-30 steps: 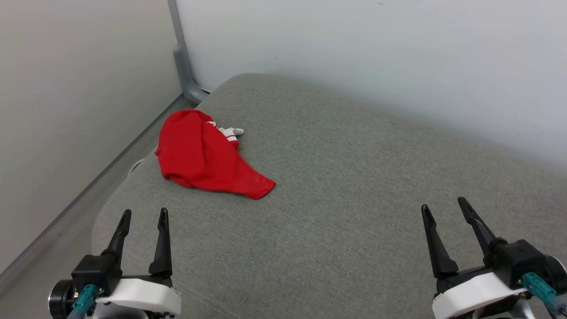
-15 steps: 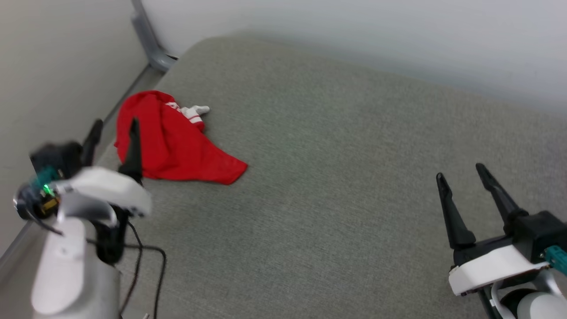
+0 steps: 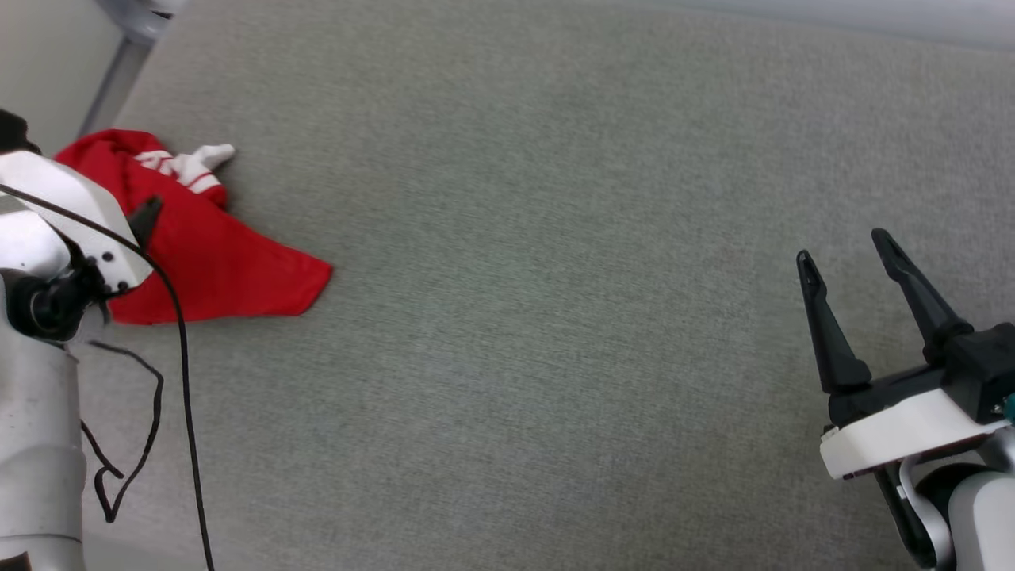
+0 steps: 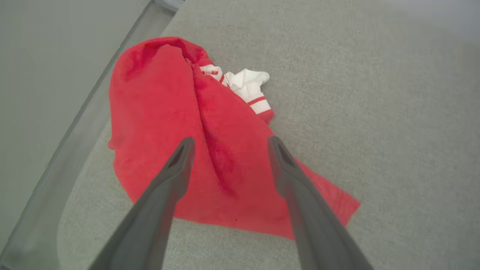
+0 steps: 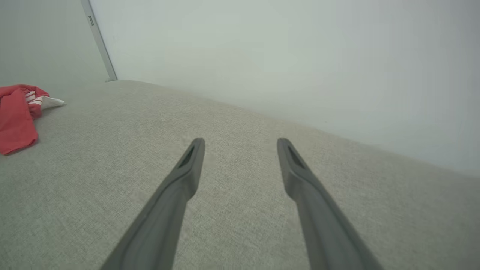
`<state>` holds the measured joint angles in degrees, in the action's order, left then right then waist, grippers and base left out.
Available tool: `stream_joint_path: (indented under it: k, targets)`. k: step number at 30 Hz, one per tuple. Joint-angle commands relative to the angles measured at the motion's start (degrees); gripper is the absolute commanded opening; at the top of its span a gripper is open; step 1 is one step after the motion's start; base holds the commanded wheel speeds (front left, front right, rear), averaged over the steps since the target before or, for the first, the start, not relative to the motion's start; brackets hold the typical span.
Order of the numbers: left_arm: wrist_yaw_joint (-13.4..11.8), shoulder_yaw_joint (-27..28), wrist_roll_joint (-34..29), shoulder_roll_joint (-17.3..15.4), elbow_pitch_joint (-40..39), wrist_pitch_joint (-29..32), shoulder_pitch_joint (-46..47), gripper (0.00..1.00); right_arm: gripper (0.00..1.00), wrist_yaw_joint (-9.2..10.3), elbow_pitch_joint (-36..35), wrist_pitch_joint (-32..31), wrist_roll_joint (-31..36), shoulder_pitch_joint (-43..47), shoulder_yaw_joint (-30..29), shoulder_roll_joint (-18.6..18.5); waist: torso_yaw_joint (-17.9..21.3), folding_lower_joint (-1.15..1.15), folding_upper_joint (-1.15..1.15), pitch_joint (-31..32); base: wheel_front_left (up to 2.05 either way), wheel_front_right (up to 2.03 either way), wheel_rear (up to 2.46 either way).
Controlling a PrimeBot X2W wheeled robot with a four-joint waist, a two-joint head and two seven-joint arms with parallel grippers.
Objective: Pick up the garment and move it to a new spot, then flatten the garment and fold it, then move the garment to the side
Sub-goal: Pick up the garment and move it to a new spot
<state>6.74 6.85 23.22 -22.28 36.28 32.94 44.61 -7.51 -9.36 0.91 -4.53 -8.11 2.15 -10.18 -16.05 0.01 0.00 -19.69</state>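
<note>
Shirt (image 4: pixel 157 123): red, crumpled in a heap, a white sleeve with red stripes poking out at its far side; lies on the grey cushion (image 3: pixel 515 317) at the left edge, near the rounded far-left corner; one pointed hem corner reaches toward the cushion's middle.
Left gripper (image 4: pixel 230 140): fingers spread wide, nothing between them; hangs over the middle of the shirt, a raised fold running between the tips; whether it touches the cloth cannot be told.
Right gripper (image 3: pixel 843 247): fingers parted, empty; over bare cushion at the right side, well apart from the shirt.
Edges: a pale side panel runs just beside the cushion's left edge; a white wall (image 5: pixel 262 56) stands behind the far edge; a grey metal post (image 3: pixel 111 75) rises at the far-left corner.
Open room: a broad bare stretch of cushion between shirt and right gripper.
In the way: a black cable (image 3: pixel 182 357) loops from the left forearm (image 3: pixel 36 444), passing just beside the shirt's near hem.
</note>
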Motion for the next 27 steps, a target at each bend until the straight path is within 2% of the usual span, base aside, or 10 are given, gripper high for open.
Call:
stream_joint_path:
  k: [1, 5, 8, 14, 15, 16, 17, 18, 21, 27]
  targets:
    - [-0.49, 0.27, 0.48, -0.38, 1.55, 2.20, 0.62, 1.00, 1.00, 0.04, -0.20, 0.12, -0.15, -1.28, 0.21, -0.41, 2.55, -0.01, 0.00, -2.94, 0.00, 0.00, 0.00]
    - [-2.77, 2.03, 2.82, -0.82, 6.36, 8.17, 0.93, 1.00, 1.00, 0.04, 0.03, 0.25, -0.76, -2.80, 0.91, -0.91, 4.10, -0.01, 0.00, -5.28, 0.00, 0.00, 0.00]
    - [-4.41, 2.87, 3.74, -0.52, 9.41, 10.08, -0.88, 1.00, 1.00, 0.04, 0.33, 0.55, -1.21, -3.70, 1.16, -1.30, 5.07, -0.01, 0.00, -6.55, 0.00, 0.00, 0.00]
    - [-5.62, 2.72, 5.04, 2.92, 13.79, 11.29, -3.30, 1.00, 1.00, 0.04, 0.45, 0.52, -1.66, -4.62, 0.70, -1.89, 5.60, -0.01, 0.00, -8.33, 0.00, 0.00, 0.00]
    - [-5.75, 2.89, 5.50, 3.56, 14.20, 11.06, -3.33, 0.96, 1.00, 0.04, 0.49, 0.50, -1.70, -4.67, 0.62, -2.00, 5.59, -0.01, 0.00, -8.40, 0.00, 0.00, 0.00]
    - [-5.67, 2.67, 5.39, 3.80, 14.37, 10.60, -3.34, 0.46, 1.00, 0.04, 0.52, 0.47, -1.73, -4.72, 0.54, -2.02, 5.55, -0.01, 0.00, -8.41, 0.00, 0.00, 0.00]
    - [-5.54, 2.35, 5.05, 3.70, 14.32, 9.94, -3.30, 0.15, 1.00, 0.04, 0.52, 0.40, -1.68, -4.79, 0.47, -2.09, 5.50, -0.01, 0.00, -8.36, 0.00, 0.00, 0.00]
    - [-5.29, 2.28, 4.85, 3.50, 14.12, 8.96, -3.12, 0.00, 1.00, 0.04, 0.58, 0.33, -1.70, -4.84, 0.41, -2.14, 5.41, -0.01, 0.00, -8.23, 0.00, 0.00, 0.00]
    - [-5.12, 1.93, 3.77, 2.38, 12.91, 4.90, -1.92, 0.00, 1.00, 0.04, 0.91, 0.34, -1.75, -4.59, 0.25, -2.06, 4.93, -0.01, 0.00, -7.14, 0.00, 0.00, 0.00]
    - [-5.08, 0.82, 0.14, -0.59, 8.97, -8.21, 1.56, 0.00, 1.00, 0.04, 2.14, 1.16, -1.95, -2.93, 0.11, -0.84, 3.85, -0.01, 0.00, -2.80, 0.00, 0.00, 0.00]
